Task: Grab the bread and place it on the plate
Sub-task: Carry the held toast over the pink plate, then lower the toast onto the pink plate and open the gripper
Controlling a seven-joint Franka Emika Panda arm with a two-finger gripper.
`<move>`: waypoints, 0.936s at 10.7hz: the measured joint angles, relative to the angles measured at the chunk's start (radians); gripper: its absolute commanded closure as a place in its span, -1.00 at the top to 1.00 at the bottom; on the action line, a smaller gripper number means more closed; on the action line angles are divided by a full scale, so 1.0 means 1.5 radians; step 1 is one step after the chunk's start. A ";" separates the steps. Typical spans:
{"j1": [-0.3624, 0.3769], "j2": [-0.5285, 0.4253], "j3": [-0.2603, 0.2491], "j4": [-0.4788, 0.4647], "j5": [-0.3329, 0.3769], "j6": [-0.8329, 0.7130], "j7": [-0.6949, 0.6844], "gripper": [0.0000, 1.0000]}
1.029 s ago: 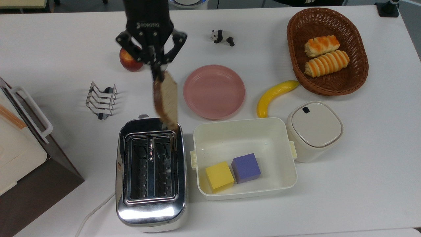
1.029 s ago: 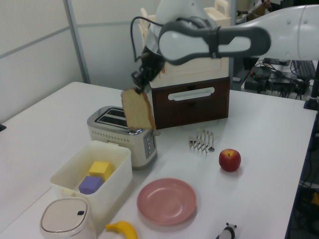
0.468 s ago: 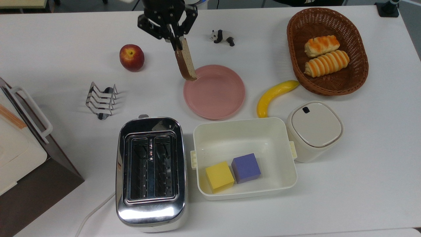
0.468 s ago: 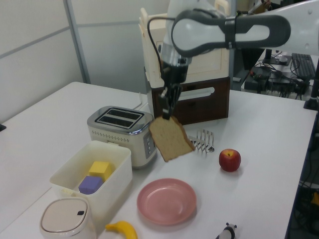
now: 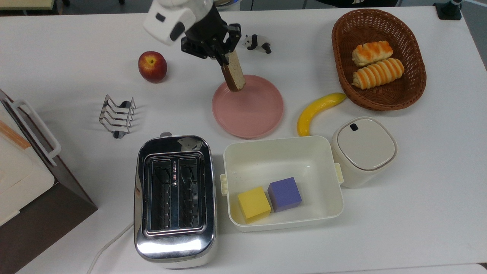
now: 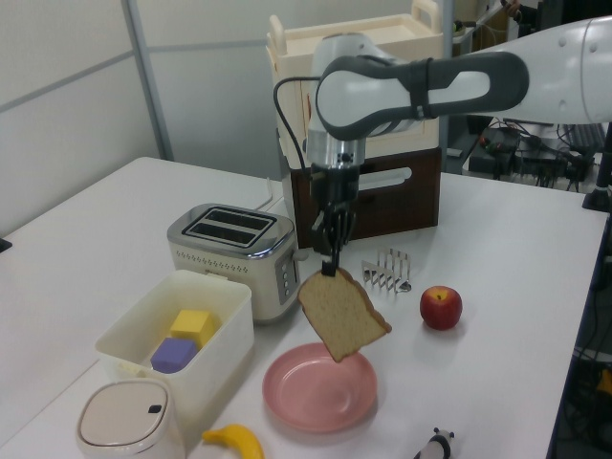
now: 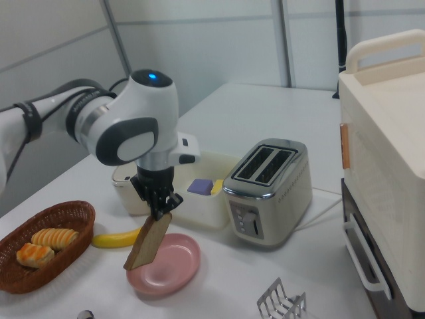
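Observation:
My gripper (image 5: 223,61) (image 6: 331,271) (image 7: 162,214) is shut on the top edge of the bread (image 5: 234,73) (image 6: 344,316) (image 7: 148,243), a speckled tan slice with a dark crust that hangs tilted below the fingers. The slice hovers above the pink plate (image 5: 251,110) (image 6: 316,394) (image 7: 176,266), over the plate's far left rim in the top view. In the left view the bread's lower corner overlaps the plate's far rim.
A chrome toaster (image 5: 174,198) and a cream tub (image 5: 323,179) with yellow and purple cubes stand near the plate. An apple (image 5: 152,66), toast rack (image 5: 117,116), toy panda (image 5: 257,42), banana (image 5: 317,111), lidded white jar (image 5: 363,150) and a basket (image 5: 374,99) of rolls lie around.
The arm carried the bread from above the toaster across to the plate, then lowered it. The slice now hangs over the plate's rim, and the gripper has stayed shut on it.

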 measured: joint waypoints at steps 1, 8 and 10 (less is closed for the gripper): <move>0.002 0.016 0.000 0.000 0.012 -0.001 0.003 -1.00; 0.022 0.097 0.001 0.018 0.061 0.000 0.042 -1.00; 0.026 0.097 0.001 0.024 0.065 0.016 0.064 -1.00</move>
